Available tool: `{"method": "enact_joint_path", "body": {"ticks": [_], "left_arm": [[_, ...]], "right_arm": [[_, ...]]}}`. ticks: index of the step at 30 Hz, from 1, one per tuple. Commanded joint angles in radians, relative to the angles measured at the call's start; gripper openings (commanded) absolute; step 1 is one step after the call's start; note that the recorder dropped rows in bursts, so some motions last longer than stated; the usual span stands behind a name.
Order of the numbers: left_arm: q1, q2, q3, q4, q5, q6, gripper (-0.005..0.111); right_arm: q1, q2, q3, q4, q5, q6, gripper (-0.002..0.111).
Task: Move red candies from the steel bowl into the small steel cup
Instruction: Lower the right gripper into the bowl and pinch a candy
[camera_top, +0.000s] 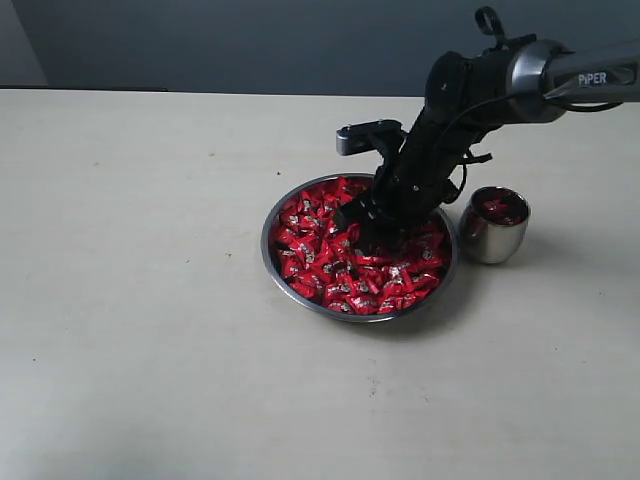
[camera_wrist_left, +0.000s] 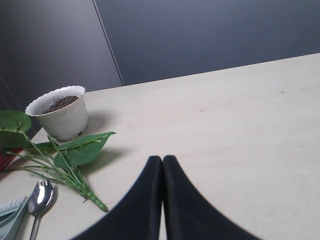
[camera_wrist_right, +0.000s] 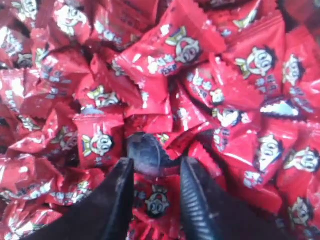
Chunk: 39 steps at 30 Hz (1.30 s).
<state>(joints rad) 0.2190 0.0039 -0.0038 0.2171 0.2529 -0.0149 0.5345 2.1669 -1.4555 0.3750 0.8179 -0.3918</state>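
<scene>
Now right gripper (camera_wrist_right: 156, 167) sits down among red candies (camera_top: 310, 255) in steel bowl (camera_top: 264, 243), mid-table; jaws partly apart astride one candy, grip unclear. Small steel cup (camera_top: 490, 240) stands just beside, toward table's (camera_top: 130, 300) right edge.

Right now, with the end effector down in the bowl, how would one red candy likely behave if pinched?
The red candies have glossy, crinkled wrappers, so one would probably be slippery and crumple a bit in the right end effector. They look small and loosely heaped in the steel bowl, so likely light, and neighbours may shift when pushed.
</scene>
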Motion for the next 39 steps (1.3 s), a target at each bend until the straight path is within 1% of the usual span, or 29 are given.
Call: {"method": "enact_joint_path", "body": {"ticks": [1, 2, 10, 12, 13, 14, 16, 18, 19, 32, 34, 36, 39], "left_arm": [[-0.003, -0.004, 0.004, 0.005, -0.011, -0.004, 0.0], [-0.003, -0.004, 0.004, 0.005, -0.011, -0.004, 0.0], [-0.003, -0.004, 0.004, 0.005, -0.011, -0.004, 0.0], [-0.003, -0.004, 0.004, 0.005, -0.011, -0.004, 0.0], [-0.003, -0.004, 0.004, 0.005, -0.011, -0.004, 0.0], [-0.003, -0.004, 0.004, 0.005, -0.011, -0.004, 0.0], [-0.003, -0.004, 0.004, 0.005, -0.011, -0.004, 0.0], [-0.003, -0.004, 0.004, 0.005, -0.011, -0.004, 0.0], [-0.003, -0.004, 0.004, 0.005, -0.011, -0.004, 0.0], [-0.003, -0.004, 0.004, 0.005, -0.011, -0.004, 0.0], [-0.003, -0.004, 0.004, 0.005, -0.011, -0.004, 0.0], [-0.003, -0.004, 0.004, 0.005, -0.011, -0.004, 0.0], [-0.003, -0.004, 0.004, 0.005, -0.011, -0.004, 0.0]], "right_arm": [[0.002, 0.012, -0.007, -0.029, 0.033, 0.012, 0.014], [0.002, 0.012, -0.007, -0.05, 0.043, 0.031, 0.0], [0.002, -0.089, -0.007, -0.056, 0.051, 0.052, -0.001], [0.002, -0.096, -0.007, -0.054, 0.087, 0.029, 0.001], [0.002, -0.096, -0.007, -0.052, 0.101, 0.024, 0.012], [0.002, -0.096, -0.005, -0.052, 0.103, 0.024, 0.019], [0.002, -0.096, -0.005, -0.052, 0.101, 0.024, 0.036], [0.002, -0.096, -0.005, -0.05, 0.091, 0.024, 0.046], [0.002, -0.096, -0.005, -0.05, 0.086, 0.024, 0.047], [0.002, -0.019, -0.005, -0.022, 0.084, 0.028, 0.046], [0.002, -0.01, -0.005, -0.022, 0.084, 0.028, 0.045], [0.002, -0.002, -0.005, -0.022, 0.084, 0.029, 0.037], [0.002, 0.004, -0.005, -0.01, 0.084, 0.029, 0.015]]}}
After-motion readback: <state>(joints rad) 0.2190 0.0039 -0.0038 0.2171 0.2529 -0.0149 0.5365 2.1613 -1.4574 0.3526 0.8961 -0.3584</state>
